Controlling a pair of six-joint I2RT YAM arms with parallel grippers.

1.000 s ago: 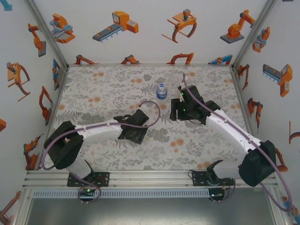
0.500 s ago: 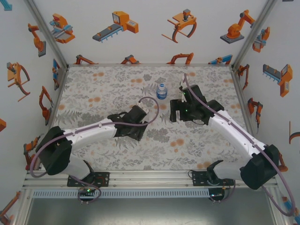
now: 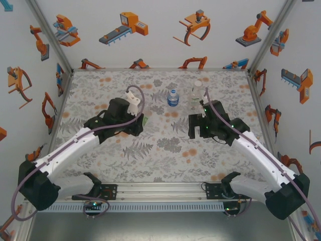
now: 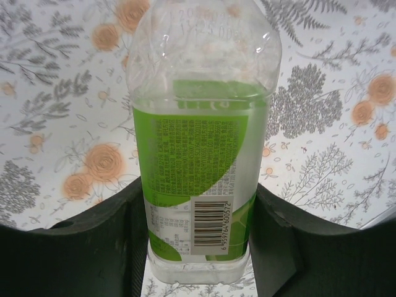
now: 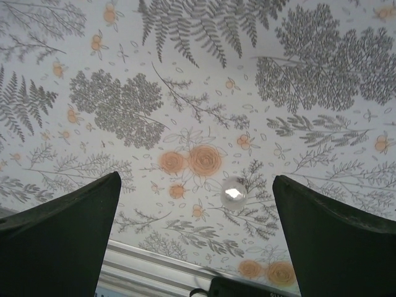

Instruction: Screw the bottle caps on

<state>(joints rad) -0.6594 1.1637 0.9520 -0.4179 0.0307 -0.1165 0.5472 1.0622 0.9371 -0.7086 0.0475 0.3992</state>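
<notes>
A: Clamped tight with the left fingers (image 4: pixel 93 247) around the green-labelled bottle (image 4: pixel 201 154), low on the label, over the surface a little left of centre. Cannot tell from here whether capped yet.

B: Released on the other side: nothing grasped by the right fingers (image 5: pixel 62 235), spread wide above a white cap (image 5: pixel 233 193) lying loose on the surface, roughly midway between them.

A: Then drop straight down, centre on that cap, pinch it by the rim and lift it level. Hold the bottle dead still meanwhile, neck offered toward the right arm.

B: Seat it square on the neck before turning; otherwise likely to cross-thread or skate off. Ease off once snug.

A: And against a second ago?

B: Raised the left arm well up, still a little left of centre. Pulled the right arm back toward the near edge, uncovering the tall clear bottle (image 3: pixel 196 94), standing just beside the blue-labelled bottle (image 3: pixel 173 98) at the far middle. Opened wide, too.
</notes>
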